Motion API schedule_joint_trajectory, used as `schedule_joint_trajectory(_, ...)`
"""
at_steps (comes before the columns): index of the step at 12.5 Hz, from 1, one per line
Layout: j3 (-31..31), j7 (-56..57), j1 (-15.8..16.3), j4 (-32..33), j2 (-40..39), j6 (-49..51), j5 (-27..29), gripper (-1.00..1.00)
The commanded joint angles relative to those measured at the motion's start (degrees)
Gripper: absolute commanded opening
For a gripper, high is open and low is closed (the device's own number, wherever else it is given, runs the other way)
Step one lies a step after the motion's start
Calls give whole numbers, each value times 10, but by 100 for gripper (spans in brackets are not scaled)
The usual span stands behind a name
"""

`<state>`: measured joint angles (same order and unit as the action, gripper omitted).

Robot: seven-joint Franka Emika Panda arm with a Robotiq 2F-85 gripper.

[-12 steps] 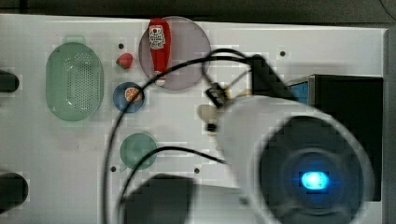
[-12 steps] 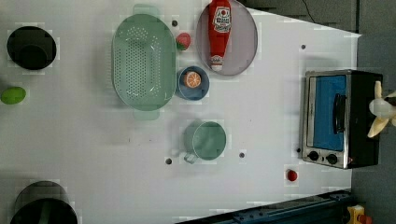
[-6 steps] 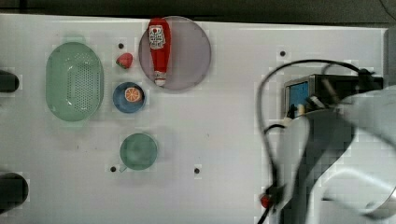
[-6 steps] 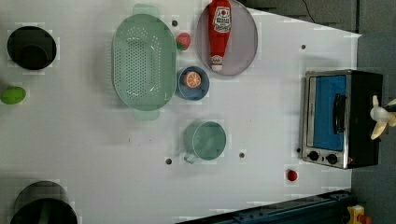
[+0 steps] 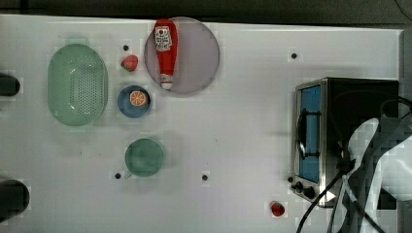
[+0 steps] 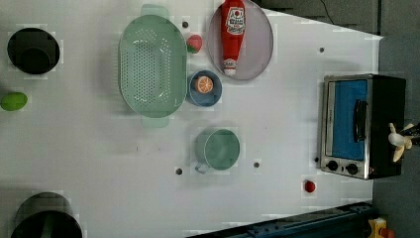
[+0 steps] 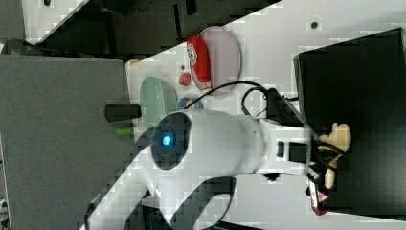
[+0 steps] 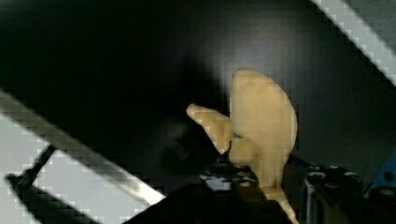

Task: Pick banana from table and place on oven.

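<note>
A: Black oven (image 7: 354,120) top is the target surface. Where is the banana (image 7: 335,153)?

B: Over that top, at the tool (image 7: 321,160). In the right view the banana lies just beyond the tool tip, against the black surface. In the left view the banana (image 6: 399,141) shows at the oven's (image 6: 364,126) far right edge, behind the door side.

A: State of the tool?

B: The fingers sit close on either side of the banana's lower end in the wrist view (image 8: 261,135). Whether they pinch it or have begun to part cannot be told.

A: Long axis?

B: In the right view the banana runs top to bottom, across the line of the arm, peel flaps splayed outward.

A: Contact with the top?

B: Cannot be confirmed; it appears close to or on the surface.

A: Next move?

B: Judged: spread the tool fully, then lift straight away from the banana, clear of the flaps. The worktop (image 5: 233,145) plays no further part.
</note>
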<state>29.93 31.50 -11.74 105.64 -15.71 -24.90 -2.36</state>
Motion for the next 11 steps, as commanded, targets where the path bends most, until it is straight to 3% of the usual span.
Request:
schedule_joint_trajectory(1,-1,85,32,-39,4,-23,9,-1)
schedule_joint_trajectory(5,-1,88,32,-40,1,-29,9,88)
schedule_joint_trajectory(6,-3,89,34,-42,5,-25,8,100)
schedule_joint_trajectory(11,-67,35,75,-54,95,111,12,100)
